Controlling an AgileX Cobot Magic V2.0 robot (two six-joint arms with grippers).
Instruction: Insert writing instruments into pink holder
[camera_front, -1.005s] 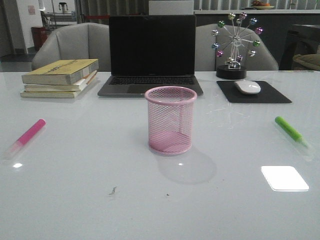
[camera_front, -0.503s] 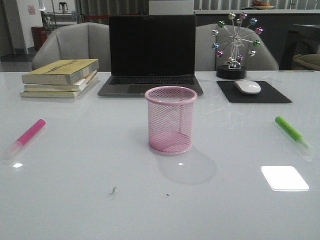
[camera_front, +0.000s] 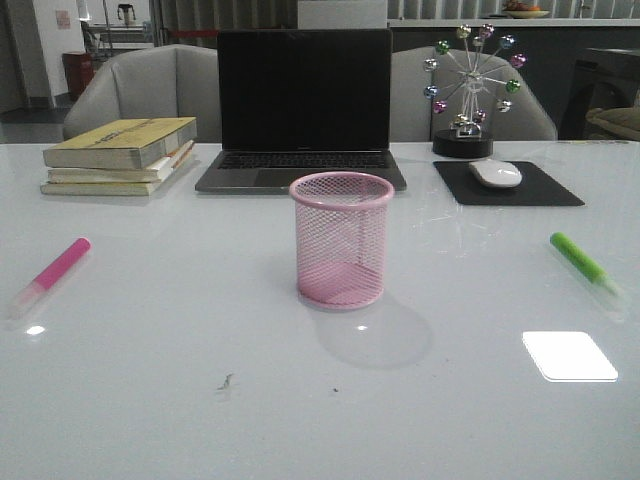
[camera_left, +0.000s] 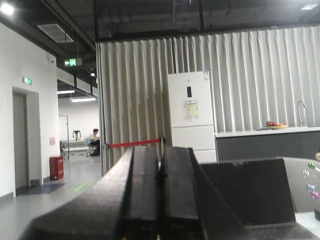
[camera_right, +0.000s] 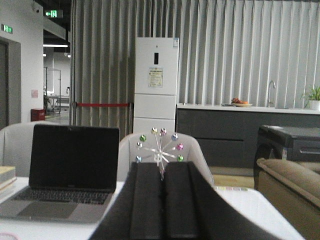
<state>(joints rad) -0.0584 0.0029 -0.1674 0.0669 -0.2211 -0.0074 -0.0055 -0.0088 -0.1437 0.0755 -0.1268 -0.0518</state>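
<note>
Pressing together, empty: left pincer (camera_left: 159, 200) fingers, right pincer (camera_right: 164, 205) fingers.

Pink mesh holder (camera_front: 341, 240); pink marker (camera_front: 52, 273); lime green marker (camera_front: 583, 261); black mousepad (camera_front: 508, 185); yellow books (camera_front: 120, 155).

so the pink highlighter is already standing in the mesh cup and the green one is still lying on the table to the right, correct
Not quite. In the front view the pink highlighter lies flat on the table, left of the mesh cup, which holds nothing. The green one does lie on the table to the right.
</note>
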